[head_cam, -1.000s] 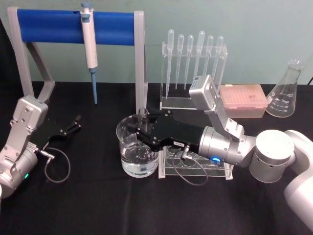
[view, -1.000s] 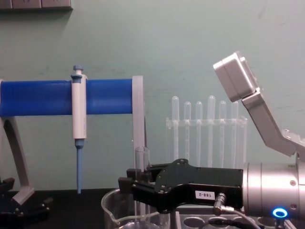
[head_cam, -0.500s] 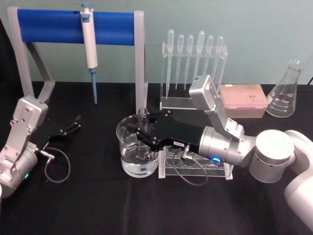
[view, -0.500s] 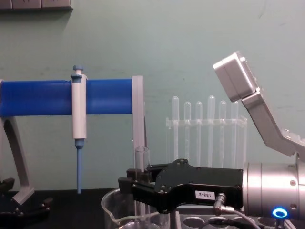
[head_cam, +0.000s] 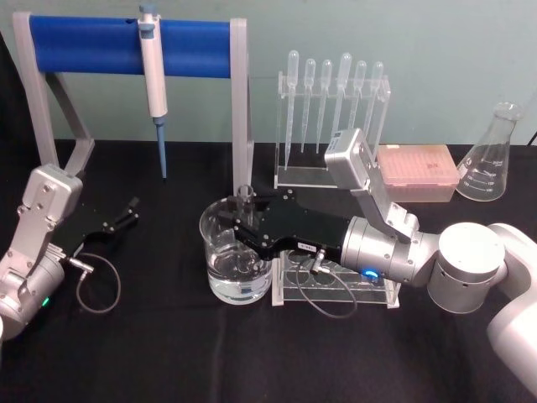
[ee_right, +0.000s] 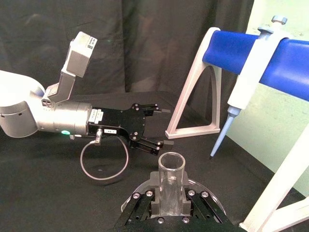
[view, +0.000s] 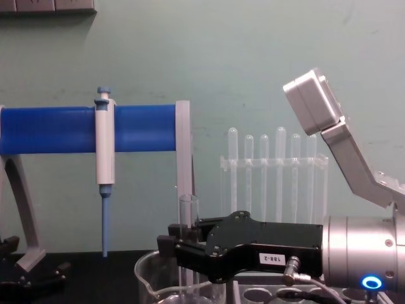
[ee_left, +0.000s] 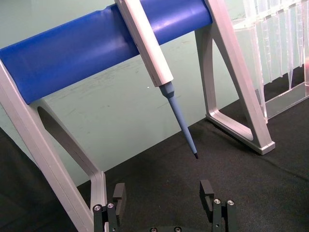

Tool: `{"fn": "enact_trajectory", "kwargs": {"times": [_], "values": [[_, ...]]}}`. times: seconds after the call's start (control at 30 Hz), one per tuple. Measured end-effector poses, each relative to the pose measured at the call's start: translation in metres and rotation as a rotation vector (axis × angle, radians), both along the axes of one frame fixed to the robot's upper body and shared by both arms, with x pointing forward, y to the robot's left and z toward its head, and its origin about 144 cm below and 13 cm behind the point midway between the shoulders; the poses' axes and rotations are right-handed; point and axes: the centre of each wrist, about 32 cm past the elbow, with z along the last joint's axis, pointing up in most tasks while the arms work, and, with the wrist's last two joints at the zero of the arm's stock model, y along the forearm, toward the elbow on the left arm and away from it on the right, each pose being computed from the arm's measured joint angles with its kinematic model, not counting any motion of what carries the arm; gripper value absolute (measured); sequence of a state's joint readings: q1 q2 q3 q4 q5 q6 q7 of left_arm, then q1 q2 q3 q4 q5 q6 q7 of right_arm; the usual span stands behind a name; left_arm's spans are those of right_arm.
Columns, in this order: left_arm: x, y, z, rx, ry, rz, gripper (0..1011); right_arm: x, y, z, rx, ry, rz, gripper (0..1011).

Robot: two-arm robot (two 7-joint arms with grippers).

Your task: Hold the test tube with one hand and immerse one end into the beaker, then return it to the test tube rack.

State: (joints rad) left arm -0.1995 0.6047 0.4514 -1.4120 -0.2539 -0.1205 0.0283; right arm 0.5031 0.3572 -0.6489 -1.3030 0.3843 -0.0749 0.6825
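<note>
The clear test tube (head_cam: 244, 197) stands upright over the wide glass beaker (head_cam: 220, 277), which holds some clear liquid. Its lower part reaches down inside the beaker (view: 147, 282). My right gripper (head_cam: 243, 222) is shut on the test tube (view: 188, 212) just above the beaker's rim. In the right wrist view the tube's rimmed mouth (ee_right: 171, 164) rises between the black fingers (ee_right: 141, 205). My left gripper (head_cam: 129, 210) is held above the left of the table, open and holding nothing, its fingers (ee_left: 119, 194) set apart.
A blue-barred stand (head_cam: 126, 46) carries a white-and-blue pipettor (head_cam: 153, 80) at the back left. Behind the beaker is a pipette rack (head_cam: 332, 126). A clear rack (head_cam: 336, 285) lies under my right wrist. A pink box (head_cam: 417, 172) and a conical flask (head_cam: 492, 155) stand at the back right.
</note>
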Motion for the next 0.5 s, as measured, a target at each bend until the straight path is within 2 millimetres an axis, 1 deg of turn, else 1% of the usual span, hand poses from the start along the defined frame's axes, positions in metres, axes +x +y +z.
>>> {"fn": "enact_trajectory", "kwargs": {"times": [0.5], "values": [[0.0000,0.0000,0.0000,0.000,0.000,0.000,1000,0.0000,0.0000,0.0000,0.000,0.000,0.000,225]]}}
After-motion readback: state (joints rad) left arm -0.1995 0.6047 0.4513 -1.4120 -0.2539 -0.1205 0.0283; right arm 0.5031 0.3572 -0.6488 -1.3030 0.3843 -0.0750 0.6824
